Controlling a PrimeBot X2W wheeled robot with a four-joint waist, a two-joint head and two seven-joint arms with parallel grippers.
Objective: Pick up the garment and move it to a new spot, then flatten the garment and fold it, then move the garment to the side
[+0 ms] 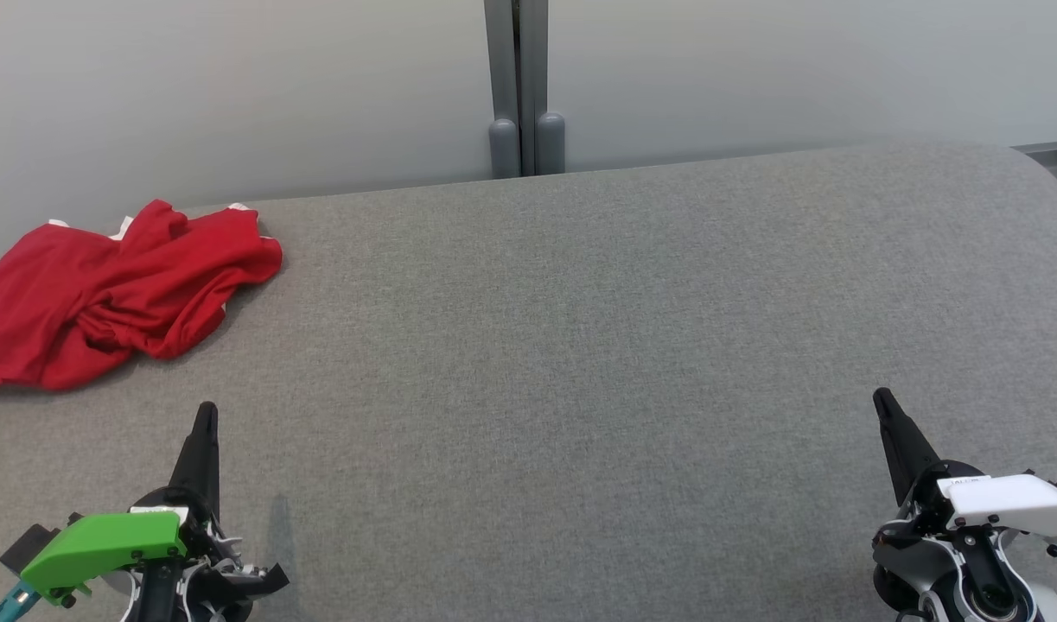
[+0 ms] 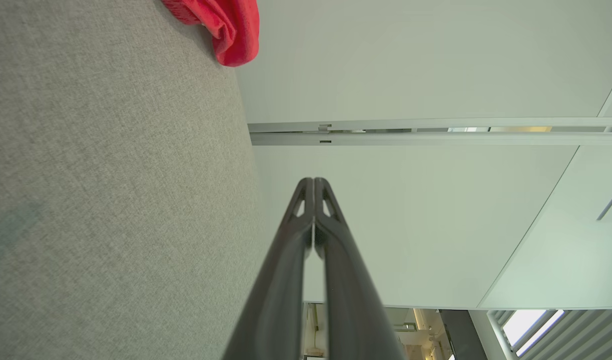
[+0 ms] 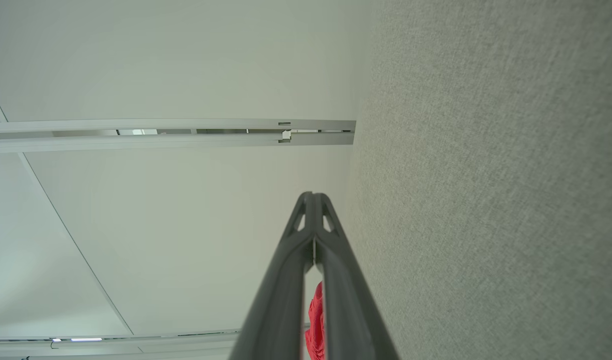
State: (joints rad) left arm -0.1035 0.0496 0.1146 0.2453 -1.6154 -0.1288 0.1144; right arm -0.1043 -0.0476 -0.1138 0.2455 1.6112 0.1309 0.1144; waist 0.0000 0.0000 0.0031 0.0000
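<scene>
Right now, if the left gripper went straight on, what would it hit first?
Probably the pale wall panel beyond the table; the left gripper points past the red garment, though depth is unclear.

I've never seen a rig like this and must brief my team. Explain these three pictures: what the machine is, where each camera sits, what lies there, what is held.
It is a wheeled robot with two arms, each ending in a pincer of two long dark fingers. The wide picture comes from a camera on its head, looking down at a grey fabric surface. The left pincer sits at the lower left, the right pincer at the lower right. The other two pictures come from a camera on each wrist, looking along that arm's own fingers, so the room appears tipped sideways. A crumpled red garment lies at the surface's far left, apart from both pincers. Both pincers are shut and hold nothing.
</scene>
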